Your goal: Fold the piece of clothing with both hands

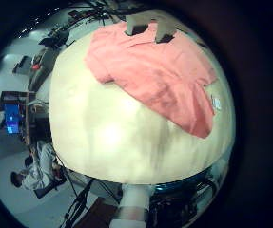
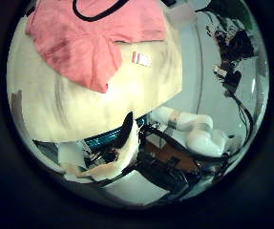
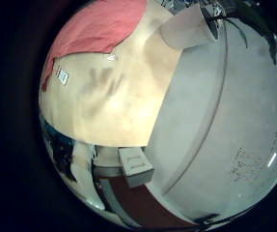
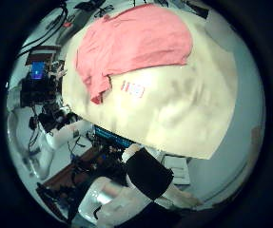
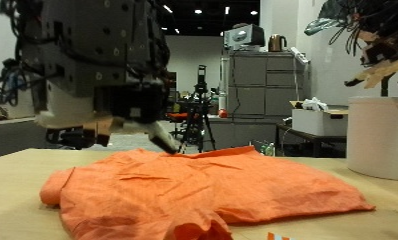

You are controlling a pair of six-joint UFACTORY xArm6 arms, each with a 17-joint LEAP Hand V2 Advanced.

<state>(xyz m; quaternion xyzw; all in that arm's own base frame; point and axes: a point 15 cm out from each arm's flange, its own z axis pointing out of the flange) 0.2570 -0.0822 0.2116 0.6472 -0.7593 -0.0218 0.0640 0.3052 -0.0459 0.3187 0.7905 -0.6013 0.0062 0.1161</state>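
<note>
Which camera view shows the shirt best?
The right thumb side palm view: the whole shirt lies spread on the table, uncovered. The left little finger view has fingers over one edge, the other palm views cut it off, and the outside view sees it low and flat.

Both arms hang down from above. The left hand is close to the outside camera, palm downward, its fingers relaxed, pointing down and holding nothing. Two of its fingertips show at the edge of its little finger side palm view. The right hand is raised higher, its fingers spread loosely and empty.
</note>
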